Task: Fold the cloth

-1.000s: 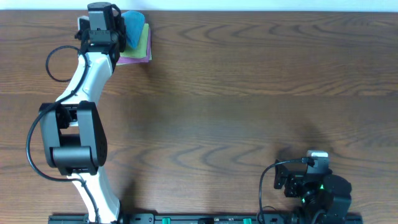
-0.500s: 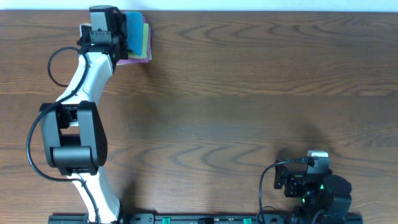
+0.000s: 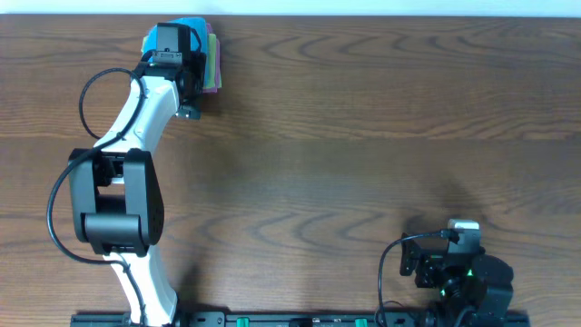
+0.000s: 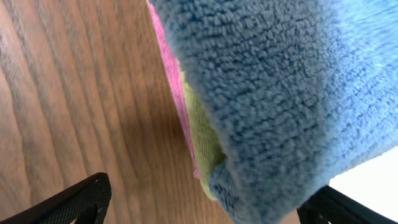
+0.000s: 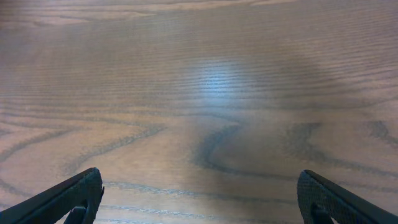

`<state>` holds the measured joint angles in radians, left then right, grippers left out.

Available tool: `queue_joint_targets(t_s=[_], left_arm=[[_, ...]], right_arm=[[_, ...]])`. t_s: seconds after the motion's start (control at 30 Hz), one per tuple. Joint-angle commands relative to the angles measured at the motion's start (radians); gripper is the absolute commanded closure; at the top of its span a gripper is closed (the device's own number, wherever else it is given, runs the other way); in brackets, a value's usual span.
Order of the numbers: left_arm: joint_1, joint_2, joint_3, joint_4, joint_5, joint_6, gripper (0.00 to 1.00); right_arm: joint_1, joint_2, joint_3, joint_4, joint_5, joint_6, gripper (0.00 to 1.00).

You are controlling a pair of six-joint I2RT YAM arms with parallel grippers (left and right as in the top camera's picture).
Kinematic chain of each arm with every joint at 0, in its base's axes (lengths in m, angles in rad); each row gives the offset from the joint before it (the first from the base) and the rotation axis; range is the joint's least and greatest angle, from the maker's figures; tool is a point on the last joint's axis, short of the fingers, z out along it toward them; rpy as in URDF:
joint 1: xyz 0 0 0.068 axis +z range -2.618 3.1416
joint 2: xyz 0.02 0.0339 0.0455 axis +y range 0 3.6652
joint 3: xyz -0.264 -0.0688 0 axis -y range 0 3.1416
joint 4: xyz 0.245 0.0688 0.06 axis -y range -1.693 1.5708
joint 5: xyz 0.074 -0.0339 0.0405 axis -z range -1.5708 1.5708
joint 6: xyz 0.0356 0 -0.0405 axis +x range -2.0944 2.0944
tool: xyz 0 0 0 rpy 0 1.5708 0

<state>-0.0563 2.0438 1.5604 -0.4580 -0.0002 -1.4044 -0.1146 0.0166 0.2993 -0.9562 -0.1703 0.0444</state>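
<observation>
Left tool, clamped a second ago, gapes wide, leaving the cloth atop the stack, folding apparently done; right tool idles, jaws apart.

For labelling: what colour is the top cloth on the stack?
The cloth is plain sky blue; left wrist view.

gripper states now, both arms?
Left gripper: open, jaws wide at the blue cloth, not clamped on it.
Right gripper: open, holding nothing.
</observation>
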Motion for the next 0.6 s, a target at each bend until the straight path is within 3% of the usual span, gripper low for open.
queue_joint_targets(t_s=[0.0, 0.03, 0.2, 0.27, 0.43, 0.47, 0.5, 0.53, 0.57], left_arm=[[0.003, -0.024, 0.008, 0.026, -0.061, 0.053, 0.03], [0.003, -0.024, 0.008, 0.039, -0.064, 0.06, 0.0], [0.001, -0.024, 0.008, 0.161, -0.059, 0.106, 0.36], [0.0, -0.024, 0.008, 0.191, -0.059, 0.111, 0.45], [-0.003, -0.024, 0.008, 0.201, -0.06, 0.111, 0.56], [-0.003, -0.024, 0.008, 0.201, -0.059, 0.112, 0.56], [-0.003, -0.024, 0.008, 0.201, -0.059, 0.111, 0.47], [-0.003, -0.024, 0.008, 0.201, -0.051, 0.111, 0.28], [-0.003, -0.024, 0.008, 0.201, -0.037, 0.111, 0.17]], right_arm=[[-0.002, -0.008, -0.004, -0.001, 0.002, 0.01, 0.01], [-0.002, -0.008, -0.004, -0.001, 0.002, 0.01, 0.01], [-0.002, -0.008, -0.004, -0.001, 0.002, 0.01, 0.01], [-0.002, -0.008, -0.004, -0.001, 0.002, 0.01, 0.01], [-0.002, -0.008, -0.004, -0.001, 0.002, 0.01, 0.01], [-0.002, -0.008, -0.004, -0.001, 0.002, 0.01, 0.01], [-0.002, -0.008, -0.004, -0.001, 0.002, 0.01, 0.01], [-0.002, -0.008, -0.004, -0.001, 0.002, 0.01, 0.01], [-0.002, -0.008, -0.004, -0.001, 0.002, 0.01, 0.01]])
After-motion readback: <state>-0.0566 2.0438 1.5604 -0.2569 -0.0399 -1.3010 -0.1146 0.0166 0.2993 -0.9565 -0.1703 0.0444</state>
